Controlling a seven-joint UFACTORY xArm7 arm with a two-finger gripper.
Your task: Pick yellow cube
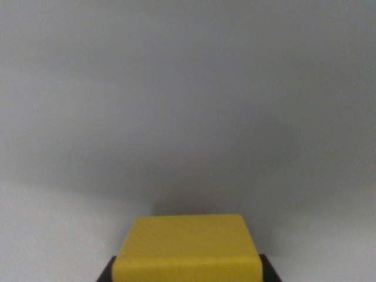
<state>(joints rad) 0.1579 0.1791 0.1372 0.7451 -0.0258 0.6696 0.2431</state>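
Note:
The yellow cube point(187, 244) fills the bottom centre of the wrist view, its top face and front edge showing. Only two dark finger tips of my gripper point(187, 271) show, one at the cube's left side point(106, 272) and one at its right side point(270, 269). Both press right against the cube's sides with no gap visible, so the gripper is shut on the cube. The cube's lower part and the rest of the fingers are cut off by the picture's bottom edge.
A plain, blurred grey surface point(188, 106) spans the whole view beyond the cube. A soft shadow point(176, 197) lies on it just behind the cube.

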